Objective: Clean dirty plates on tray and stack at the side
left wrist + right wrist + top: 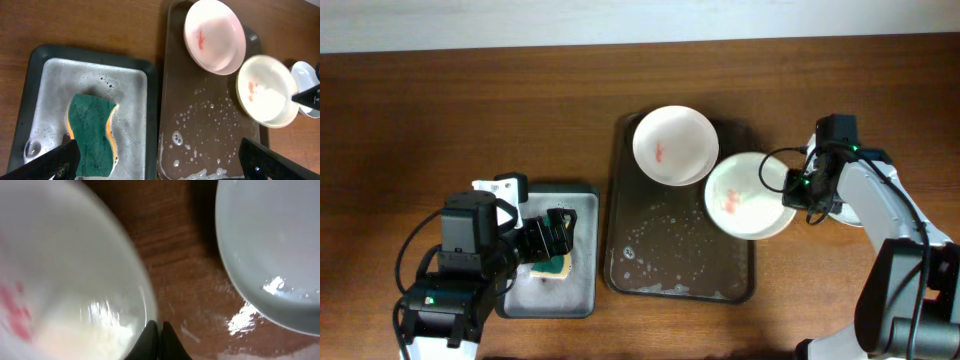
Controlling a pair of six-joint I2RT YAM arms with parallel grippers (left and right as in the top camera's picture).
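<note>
Now right gripper (792, 188) jaws pinch plate (742, 198) rim at tray (670, 255) edge: stiff, slippery, breakable; left gripper (558, 238) jaws wide.

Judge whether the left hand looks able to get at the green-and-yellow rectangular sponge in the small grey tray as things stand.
Probably yes. The left hand hovers open right above the green-and-yellow rectangular sponge, which lies uncovered in the small grey tray; nothing stands between them.

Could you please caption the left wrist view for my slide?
Left hand above the sponge in its soapy tray; two smeared plates beyond.
</note>
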